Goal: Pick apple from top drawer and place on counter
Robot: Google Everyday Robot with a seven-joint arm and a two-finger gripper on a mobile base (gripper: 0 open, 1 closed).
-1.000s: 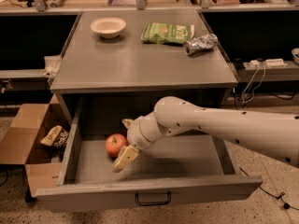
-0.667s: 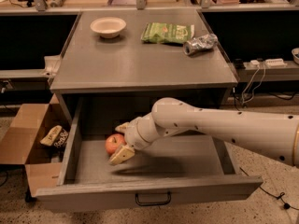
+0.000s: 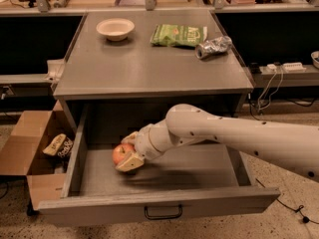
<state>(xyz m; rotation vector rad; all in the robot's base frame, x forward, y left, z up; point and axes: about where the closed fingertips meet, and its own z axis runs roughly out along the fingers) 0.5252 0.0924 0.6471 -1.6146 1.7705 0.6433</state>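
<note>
grey painted wood everywhere: the top drawer point(image 3: 159, 203) is standing pulled out beneath the counter point(image 3: 149, 68), with a matte floor, tall sides and a thin black handle point(image 3: 163, 213) on its front.

the apple point(image 3: 117, 154) is sitting in the drawer's left half, near the left wall. it is red with a yellowish patch, round and smooth-skinned.

the gripper point(image 3: 123, 153) is reaching down into the drawer at the end of the white arm point(image 3: 239, 136). its jaws are closing around the apple, one cream finger on the far side and one finger point(image 3: 130, 162) on the near side, and they look to be pinching the fruit. i cannot tell whether the apple is resting on the floor or just clear of it.

step in hand, as i am reading it: securing the grasp before lifting.
- a round, slick skin is likely to roll out of flat pads, so i am favouring a squeeze across the widest part, firm but not bruising.
- lifting straight up first seems best, clearing the drawer's side walls and the counter's overhanging edge, then swinging out and up.

the counter is carrying a pale shallow bowl point(image 3: 115, 28), a green crinkly snack bag point(image 3: 178, 35) and a crushed silver can point(image 3: 213, 46). the bare front area is looking like the safest set-down spot.

a brown cardboard box point(image 3: 25, 153) is lying open on the floor to the drawer's left.
</note>
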